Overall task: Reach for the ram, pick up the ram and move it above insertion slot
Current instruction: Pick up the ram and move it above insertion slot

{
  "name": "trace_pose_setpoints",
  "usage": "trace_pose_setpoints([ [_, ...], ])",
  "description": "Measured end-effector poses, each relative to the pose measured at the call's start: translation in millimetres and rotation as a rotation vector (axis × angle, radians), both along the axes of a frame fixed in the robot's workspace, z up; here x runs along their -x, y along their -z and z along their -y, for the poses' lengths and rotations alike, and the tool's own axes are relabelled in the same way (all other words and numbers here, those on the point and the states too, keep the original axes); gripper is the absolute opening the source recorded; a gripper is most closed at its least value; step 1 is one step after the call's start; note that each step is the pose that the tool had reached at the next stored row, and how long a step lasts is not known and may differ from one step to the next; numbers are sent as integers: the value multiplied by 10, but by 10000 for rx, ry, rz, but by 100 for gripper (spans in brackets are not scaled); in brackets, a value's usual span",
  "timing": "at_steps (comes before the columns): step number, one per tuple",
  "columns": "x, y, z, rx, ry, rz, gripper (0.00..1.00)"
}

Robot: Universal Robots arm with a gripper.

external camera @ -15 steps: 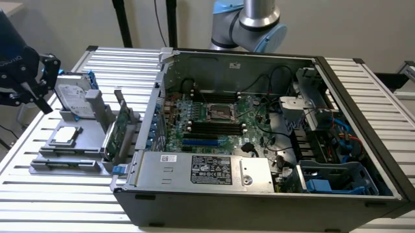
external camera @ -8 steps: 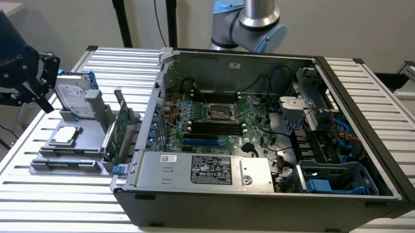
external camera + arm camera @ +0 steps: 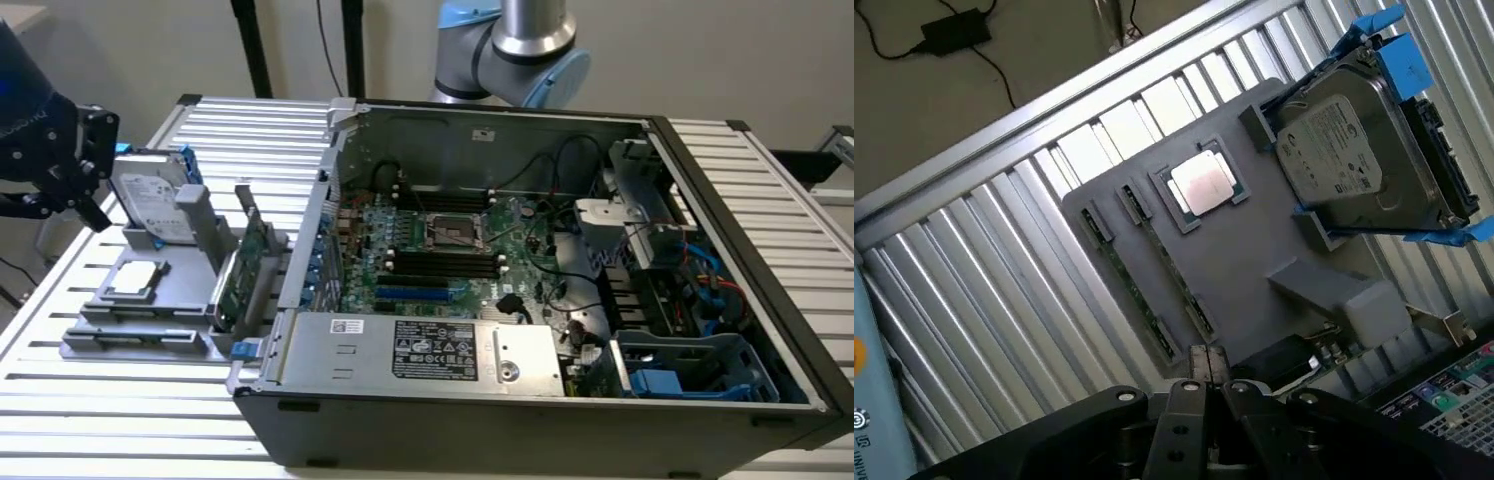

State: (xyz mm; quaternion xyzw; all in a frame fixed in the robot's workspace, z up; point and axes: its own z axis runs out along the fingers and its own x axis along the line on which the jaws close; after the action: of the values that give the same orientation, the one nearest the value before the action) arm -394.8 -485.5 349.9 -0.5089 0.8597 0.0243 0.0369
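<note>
AT THE PARTS FIXTURE: My tool (image 3: pixel 1206 362) hangs with its fingertips pressed together and nothing between them. It is poised over the grey fixture (image 3: pixel 1254 260), which stands on the slatted worktop (image 3: pixel 1004 260) beside the open computer case (image 3: pixel 534 400).

The ram (image 3: pixel 1167 262) lies on edge in that fixture, a thin green stick, with a second stick (image 3: pixel 1126 285) parallel and just beside it. Its long axis runs straight away from my fingertips toward the fixture's far edge, and its near end sits just ahead of them. The processor (image 3: pixel 1204 183) rests beside its far end, and the hard drive (image 3: pixel 1359 160) stands farther off.

In the exterior view my wrist comes in from that view's left, pitched down over the hard-drive end of the fixture. The arm's elbow joint (image 3: pixel 527 45) shows behind the case. The motherboard's black slots (image 3: pixel 447 262) lie well apart from me, inside the case toward the exterior view's right.

By my reading the ram sits untouched in its holder, and the reach is the step in hand.
</note>
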Motion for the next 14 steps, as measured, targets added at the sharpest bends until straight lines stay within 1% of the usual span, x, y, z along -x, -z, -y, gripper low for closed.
trace_pose_setpoints([
  [4,0,1,0,8,-721,0,11],
  [6,0,2,0,34,-1050,-17,11],
  [8,-1,5,0,101,-1293,-71,11],
  [12,0,9,0,316,-1722,-183,11],
  [13,-1,12,0,349,-1844,-200,11],
  [14,0,16,0,366,-1983,-211,11],
])
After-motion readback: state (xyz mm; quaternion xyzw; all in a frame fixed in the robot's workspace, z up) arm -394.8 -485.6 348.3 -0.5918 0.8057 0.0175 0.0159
